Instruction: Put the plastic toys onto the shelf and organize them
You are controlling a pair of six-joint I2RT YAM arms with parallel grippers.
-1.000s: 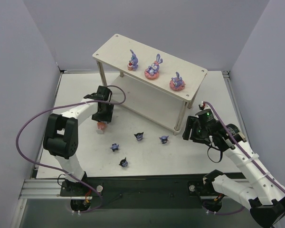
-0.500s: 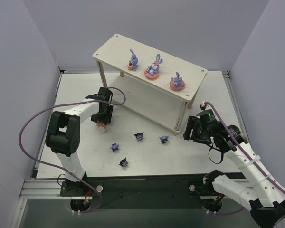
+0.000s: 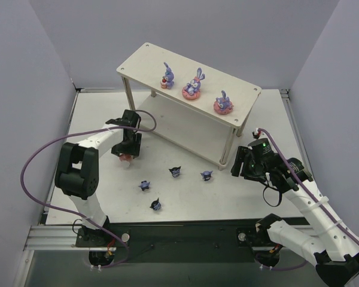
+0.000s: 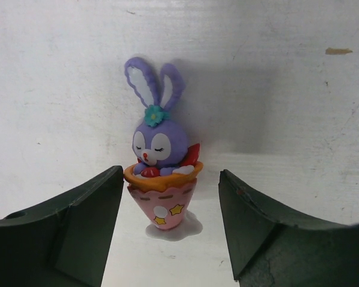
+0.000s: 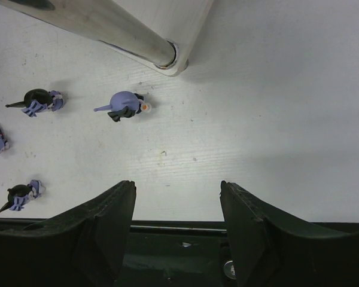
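Plainly, shelf (image 3: 140,66) on scuffed white table (image 3: 185,197) (lilac walls (image 3: 227,36)).

I can't make out a single word, number or brand name from where I stand, not on the shelf (image 3: 145,60) nor on any of the toys. The closest thing to a sign is the yellow stars (image 4: 178,209) on the pink cone (image 4: 167,200) under the purple rabbit (image 4: 158,143).
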